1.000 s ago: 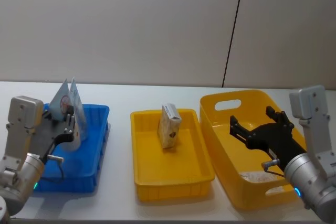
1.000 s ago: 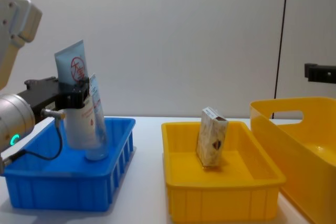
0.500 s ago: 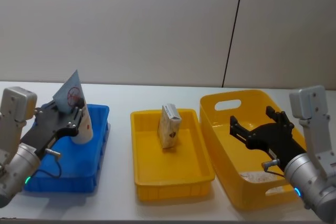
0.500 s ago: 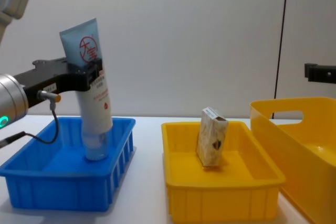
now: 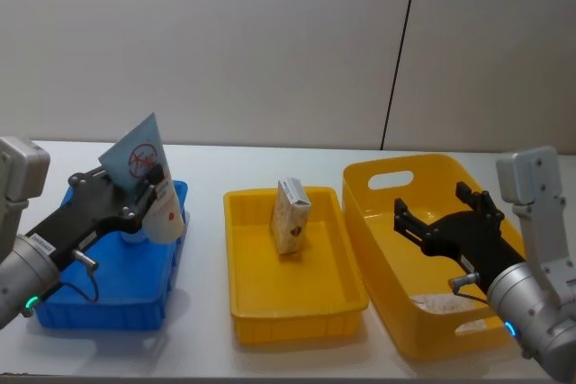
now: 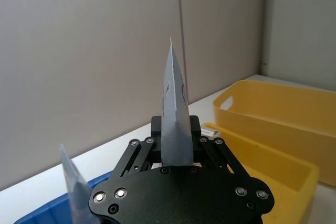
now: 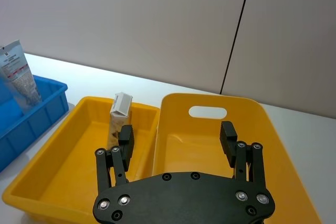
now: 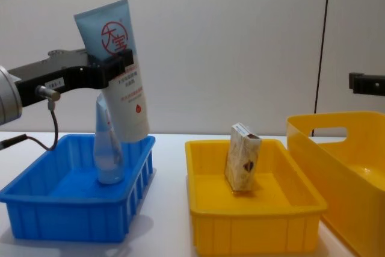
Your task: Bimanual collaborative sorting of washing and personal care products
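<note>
White, smooth desk (image 5: 205,249) under a plain grey panelled wall (image 5: 270,42) with one dark seam. Far left sits a ribbed blue plastic bin (image 8: 72,218), and a slim, translucent soft tube (image 8: 105,148) stands upright inside. Over its right rim, the black left end effector (image 8: 111,64) is clamped on a soft pale-blue squeeze tube with a red round logo (image 8: 114,34), tilted, crimped end up. Centre, a shallow glossy yellow plastic tray (image 8: 252,233) has a beige carton (image 8: 242,157) upright inside. Right, a deep yellow bin with a handle slot (image 5: 430,165); the right end effector (image 7: 176,135) hovers over it, fingers spread wide.
</note>
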